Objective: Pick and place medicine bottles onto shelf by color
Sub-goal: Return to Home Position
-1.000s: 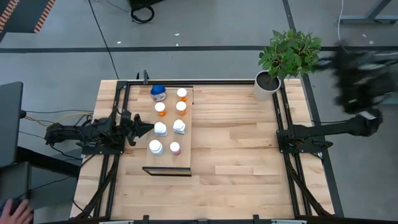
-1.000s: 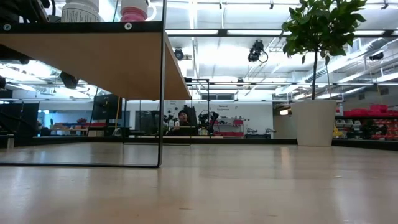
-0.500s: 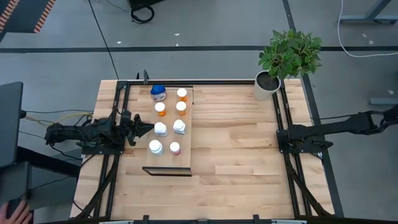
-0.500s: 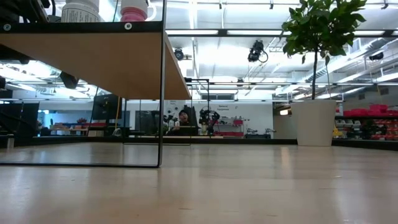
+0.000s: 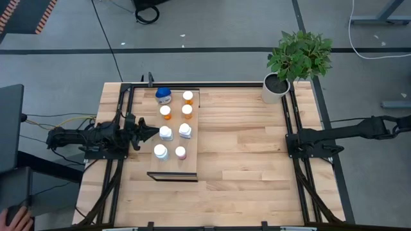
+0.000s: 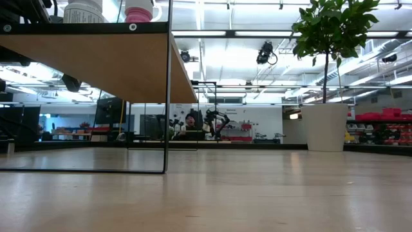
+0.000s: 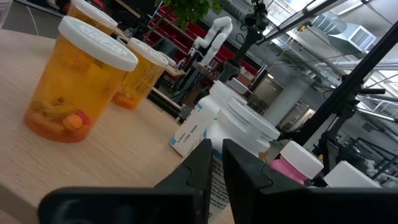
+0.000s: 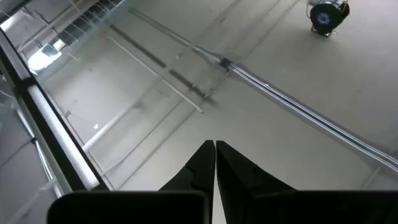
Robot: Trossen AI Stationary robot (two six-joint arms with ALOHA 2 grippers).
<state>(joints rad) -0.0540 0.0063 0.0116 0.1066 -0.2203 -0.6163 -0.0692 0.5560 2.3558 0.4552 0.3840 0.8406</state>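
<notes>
You have eight medicine bottles (image 5: pixel 185 130) upright on the shelf (image 5: pixel 187 167): blue and orange at one end, white in the middle, pink at the other end. Your left gripper (image 5: pixel 151 132) sits just beside the shelf's white bottles, fingers nearly together and empty. Your right gripper (image 8: pixel 214 149), fingers together and empty, is well apart from the shelf, as is the plant pot (image 5: pixel 275 88).

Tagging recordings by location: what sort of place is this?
Likely a robotics lab: a left arm and right arm on a wooden table, a white robot arm and red racks beyond.
</notes>
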